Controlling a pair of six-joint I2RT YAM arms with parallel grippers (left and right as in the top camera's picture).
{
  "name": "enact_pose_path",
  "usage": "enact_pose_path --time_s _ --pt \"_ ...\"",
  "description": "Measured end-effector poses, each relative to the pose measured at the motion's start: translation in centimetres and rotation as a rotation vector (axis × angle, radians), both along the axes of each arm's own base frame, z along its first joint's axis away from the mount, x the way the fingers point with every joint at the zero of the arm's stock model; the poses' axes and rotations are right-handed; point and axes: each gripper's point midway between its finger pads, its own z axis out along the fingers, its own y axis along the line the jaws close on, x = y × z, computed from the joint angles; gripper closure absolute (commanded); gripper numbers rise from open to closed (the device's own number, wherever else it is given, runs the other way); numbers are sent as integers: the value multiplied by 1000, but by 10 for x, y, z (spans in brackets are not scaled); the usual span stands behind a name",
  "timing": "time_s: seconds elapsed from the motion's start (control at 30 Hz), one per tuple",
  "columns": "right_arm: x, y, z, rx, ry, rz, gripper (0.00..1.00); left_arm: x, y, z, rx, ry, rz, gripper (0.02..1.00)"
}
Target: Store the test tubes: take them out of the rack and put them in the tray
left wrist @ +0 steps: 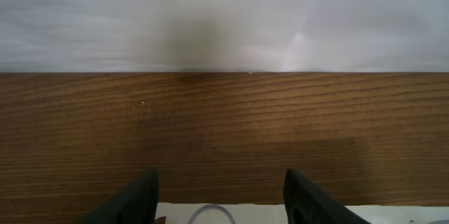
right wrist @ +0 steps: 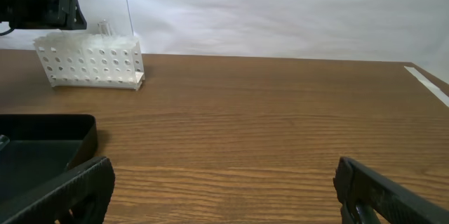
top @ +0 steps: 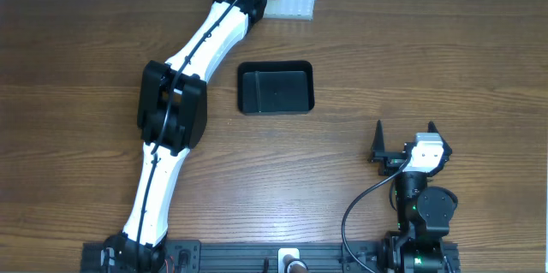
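The left gripper [left wrist: 221, 180] hung over the white rack [top: 291, 1] at the table's far edge, jaws spread wide around a test tube [left wrist: 210, 207], seemingly to pinch it, while the black tray [top: 276, 87] lay mid-table and the right gripper [top: 405, 133] sat wide open, well clear.

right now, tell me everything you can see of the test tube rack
The rack is white, translucent-looking plastic, standing upright on the wooden table beyond the black tray. Rows of round holes pierce its long side. One clear tube pokes above its top. The open left gripper is over one end; whether they touch cannot be told.
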Motion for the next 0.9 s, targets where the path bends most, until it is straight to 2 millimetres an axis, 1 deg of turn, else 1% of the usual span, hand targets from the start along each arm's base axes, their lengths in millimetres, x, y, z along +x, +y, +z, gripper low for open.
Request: enact_pose_path --time_s 0.13,0.17,0.2,0.3,0.4,0.43,0.5,0.67,0.73,0.9 --pt "0 0 0 0 0 0 7 0 0 0 3 -1 -2 461" --pt "0 0 0 0 0 0 7 0 0 0 3 -1 -2 496" --pt "0 0 0 0 0 0 9 0 0 0 3 -1 -2 553" --pt "0 0 0 0 0 0 9 0 0 1 9 -3 -5 665" --pt "0 0 0 -1 0 0 7 0 1 1 12 -4 -3 702" --pt "0 0 0 0 0 0 7 1 1 1 12 -4 -1 724" --pt "0 0 0 0 0 0 9 1 1 1 12 -5 -1 801" --pt "0 0 0 -1 0 0 7 1 0 2 11 -12 -3 897" --pt "0 0 0 -1 0 0 9 2 0 4 10 -16 -4 917" --pt "0 0 0 0 0 0 7 1 0 3 11 -13 -3 930"
